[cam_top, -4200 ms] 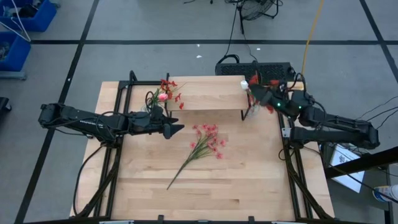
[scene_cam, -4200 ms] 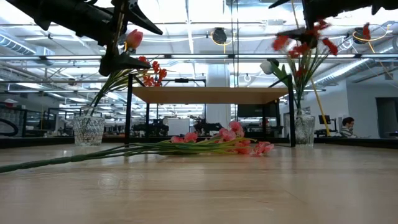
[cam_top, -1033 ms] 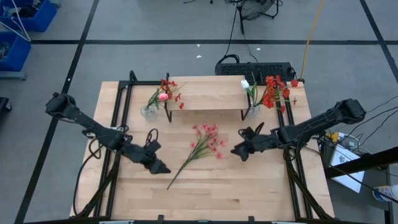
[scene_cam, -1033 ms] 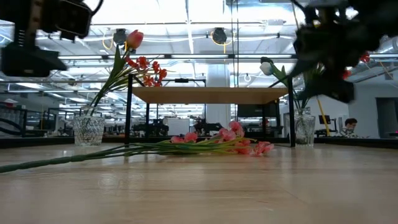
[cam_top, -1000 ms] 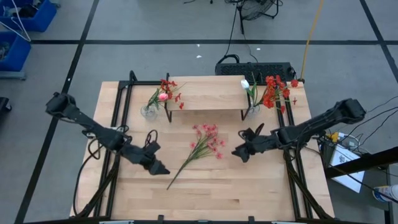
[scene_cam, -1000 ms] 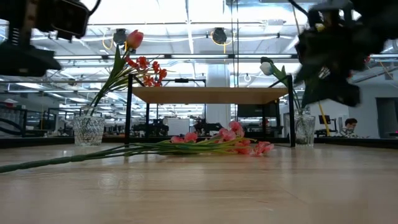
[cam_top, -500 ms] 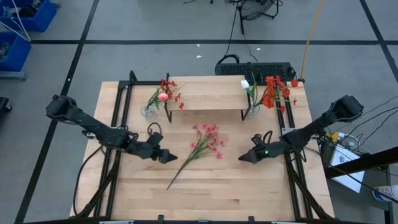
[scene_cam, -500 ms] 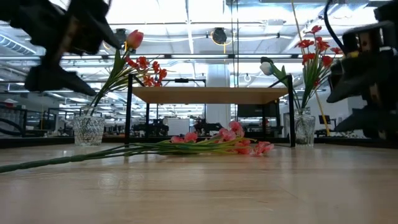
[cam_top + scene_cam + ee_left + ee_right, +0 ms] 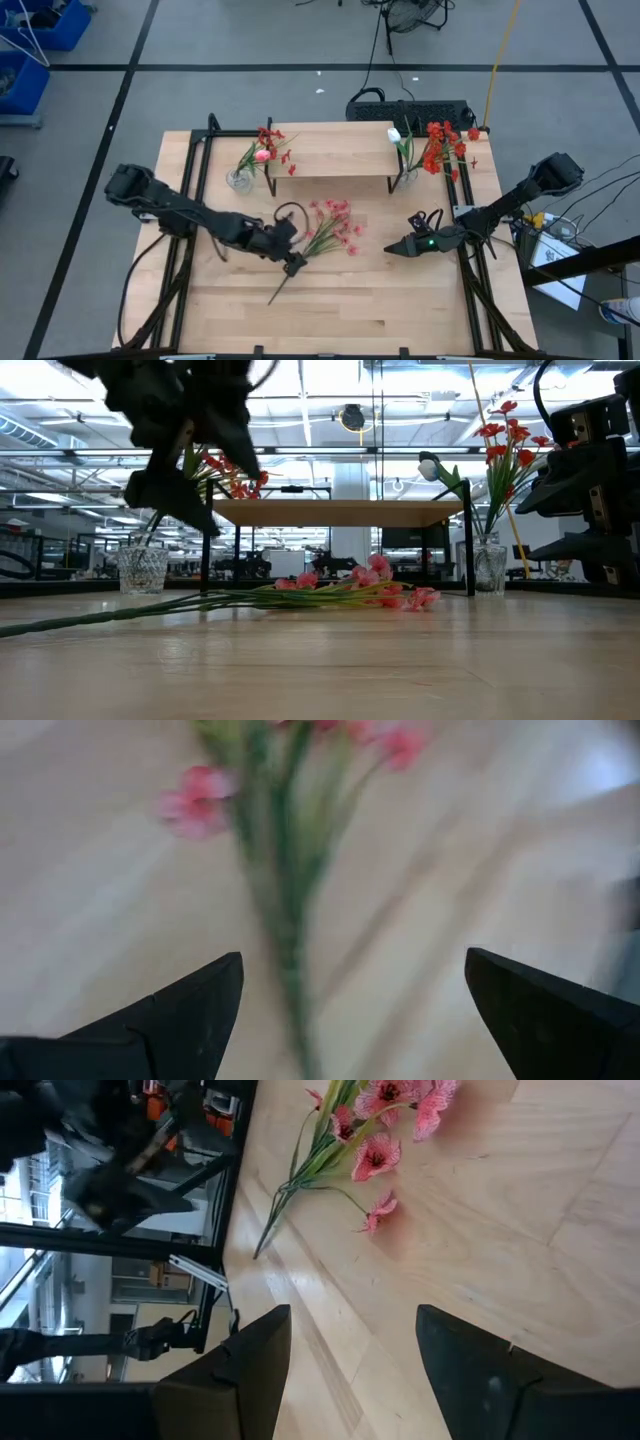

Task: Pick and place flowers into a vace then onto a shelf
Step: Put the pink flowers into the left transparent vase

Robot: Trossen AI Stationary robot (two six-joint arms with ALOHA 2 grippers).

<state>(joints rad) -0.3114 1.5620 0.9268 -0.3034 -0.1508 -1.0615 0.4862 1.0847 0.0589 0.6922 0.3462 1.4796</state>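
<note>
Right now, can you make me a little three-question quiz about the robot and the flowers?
1. True or false: the pink flower spray lies flat on the tabletop.
2. Which hand is over the spray's stem: A left hand, B right hand?
3. Fill in: a glass vase of flowers stands at each end of the ____.

Key: 1 true. 2 A; its fingers are open, holding nothing. 3 shelf.

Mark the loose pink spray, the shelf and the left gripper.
pink spray (image 9: 330,232): high view, blossom cluster lying on the table.
shelf (image 9: 330,150): high view, bare top board.
left gripper (image 9: 296,264): high view, open fingertips over the spray's stem.
</note>
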